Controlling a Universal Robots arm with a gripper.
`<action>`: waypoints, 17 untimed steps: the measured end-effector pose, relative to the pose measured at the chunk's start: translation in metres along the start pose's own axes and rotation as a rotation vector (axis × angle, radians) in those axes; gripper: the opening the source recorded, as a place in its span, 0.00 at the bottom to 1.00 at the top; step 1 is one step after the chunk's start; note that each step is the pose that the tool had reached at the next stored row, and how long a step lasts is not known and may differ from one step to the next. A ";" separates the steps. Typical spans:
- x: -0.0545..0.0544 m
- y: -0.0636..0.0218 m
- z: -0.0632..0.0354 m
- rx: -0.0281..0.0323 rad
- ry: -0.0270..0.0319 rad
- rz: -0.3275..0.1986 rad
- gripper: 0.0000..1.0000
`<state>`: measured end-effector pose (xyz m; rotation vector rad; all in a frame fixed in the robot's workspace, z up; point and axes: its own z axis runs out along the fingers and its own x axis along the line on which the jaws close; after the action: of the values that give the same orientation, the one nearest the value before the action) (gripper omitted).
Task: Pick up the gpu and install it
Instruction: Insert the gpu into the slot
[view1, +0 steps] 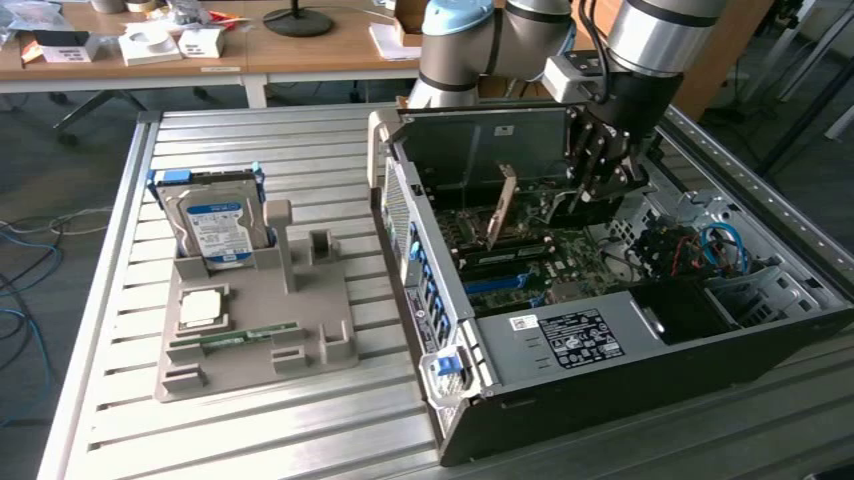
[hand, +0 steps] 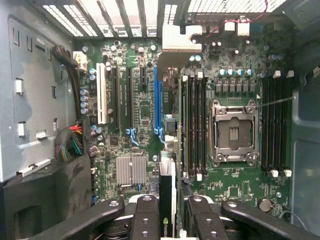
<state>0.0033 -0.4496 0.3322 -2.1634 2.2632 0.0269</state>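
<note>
In the wrist view my gripper (hand: 170, 222) is shut on the gpu (hand: 167, 200), a thin dark card seen edge-on between the two black fingers (hand: 145, 215). The card runs away from the camera to its pale metal bracket (hand: 175, 40) at the case's rear wall. It hangs just above the motherboard (hand: 140, 115), right beside the long blue slot (hand: 157, 100). In the exterior view the gripper (view1: 597, 190) is lowered into the open computer case (view1: 601, 330), over the board.
Memory slots (hand: 195, 125) and the open processor socket (hand: 234, 132) lie beside the card. A tan upright piece (view1: 501, 205) stands in the case. A grey holder (view1: 254, 330) at the exterior view's left carries a hard drive (view1: 214, 225), a chip (view1: 200, 305) and a green memory stick (view1: 247, 338).
</note>
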 end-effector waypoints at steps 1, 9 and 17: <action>0.000 0.0013 0.0001 0.0000 0.0000 0.000 0.27; 0.000 0.0043 0.0002 0.0000 -0.0001 0.000 0.27; 0.000 0.0043 0.0065 0.0000 -0.0001 0.000 0.27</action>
<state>-0.0011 -0.4496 0.3258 -2.1634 2.2631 0.0269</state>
